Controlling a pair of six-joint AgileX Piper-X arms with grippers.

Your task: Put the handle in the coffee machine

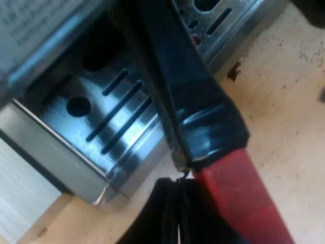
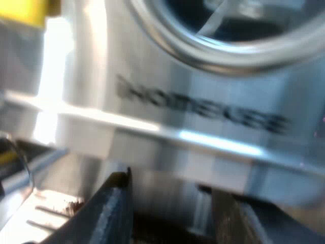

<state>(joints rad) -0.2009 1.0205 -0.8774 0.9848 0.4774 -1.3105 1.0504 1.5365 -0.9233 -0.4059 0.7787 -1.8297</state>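
Observation:
The holder's handle (image 1: 195, 96) runs black across the machine's slotted metal drip tray (image 1: 109, 119) and ends in red (image 1: 238, 195) close to me. My left gripper (image 1: 177, 218) sits at that red end, its dark fingers pressed together against it, so it looks shut on the handle. The metal head of the holder is hidden. My right gripper (image 2: 175, 213) hangs close before the espresso machine's shiny front (image 2: 203, 109), under a round metal ring (image 2: 228, 53) and dark lettering. Its two black fingers (image 2: 114, 208) stand apart with nothing between them.
Pale wooden tabletop (image 1: 284, 101) with dark coffee crumbs lies beside the drip tray. A slotted tray edge (image 2: 45, 213) with coffee grounds shows beside my right fingers. A yellow patch (image 2: 23, 10) sits at the machine's upper edge.

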